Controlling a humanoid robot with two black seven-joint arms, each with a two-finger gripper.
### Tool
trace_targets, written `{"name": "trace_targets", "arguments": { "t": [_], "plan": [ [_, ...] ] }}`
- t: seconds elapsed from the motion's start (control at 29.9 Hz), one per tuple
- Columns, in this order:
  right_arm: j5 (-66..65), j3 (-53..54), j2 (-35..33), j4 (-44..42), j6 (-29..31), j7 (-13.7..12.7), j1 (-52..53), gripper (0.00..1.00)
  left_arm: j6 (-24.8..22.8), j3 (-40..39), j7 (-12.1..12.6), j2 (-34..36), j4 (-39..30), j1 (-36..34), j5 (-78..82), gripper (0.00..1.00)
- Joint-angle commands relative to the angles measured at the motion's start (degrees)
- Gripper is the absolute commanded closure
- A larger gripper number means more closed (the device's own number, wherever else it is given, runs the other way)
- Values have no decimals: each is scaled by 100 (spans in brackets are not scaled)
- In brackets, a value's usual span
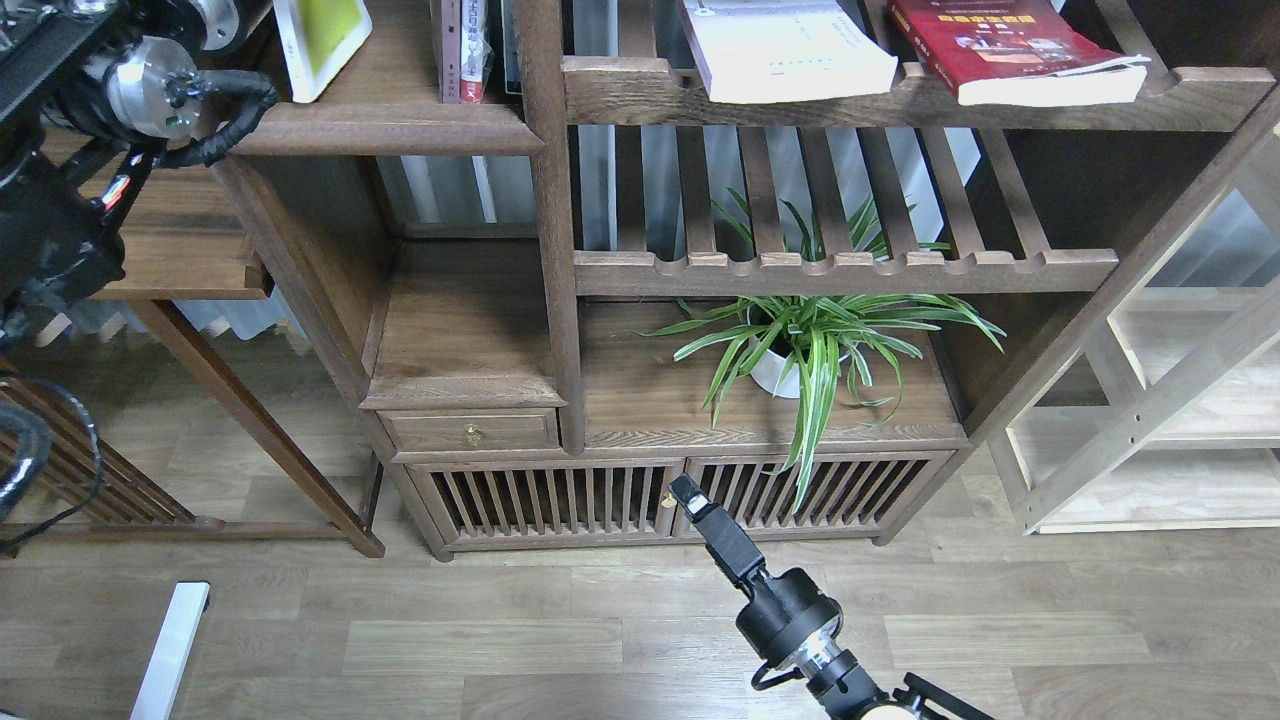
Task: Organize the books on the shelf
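Note:
The yellow-green book [322, 32] leans tilted at the top left, its lower corner over the dark-brown shelf [390, 128]. My left arm's silver joints sit just left of it, and the left gripper itself is cut off by the top edge. The white book [790, 50] and the red book [1010, 45] lie flat on the upper slatted rack [900, 95] to the right. My right gripper [690, 497] hangs low in front of the cabinet doors, dark and end-on, far from every book.
A few upright books [465, 50] stand on the shelf against the bookcase post [548, 220]. A potted spider plant [810, 345] sits under the lower slatted rack [850, 270]. A side table [180, 250] stands at the left and a pale wooden rack [1160, 400] at the right.

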Motion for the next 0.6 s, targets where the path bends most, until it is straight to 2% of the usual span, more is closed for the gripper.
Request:
{"name": "trace_targets", "arguments": {
  "t": [0.0, 0.13, 0.27, 0.57],
  "plan": [
    [5, 9, -16, 36, 0, 0, -9, 2, -18, 1, -62, -142, 133, -84, -1, 81],
    [5, 9, -34, 36, 0, 0, -9, 2, -9, 1, -88, -230, 169, -154, -1, 81],
    [5, 9, -51, 36, 0, -9, -97, 2, -9, 1, -71, -256, 177, -304, 8, 75],
    [5, 0, -139, 36, 0, -18, -132, 2, -9, -8, -80, -326, 186, -602, -1, 75]
  ]
}}
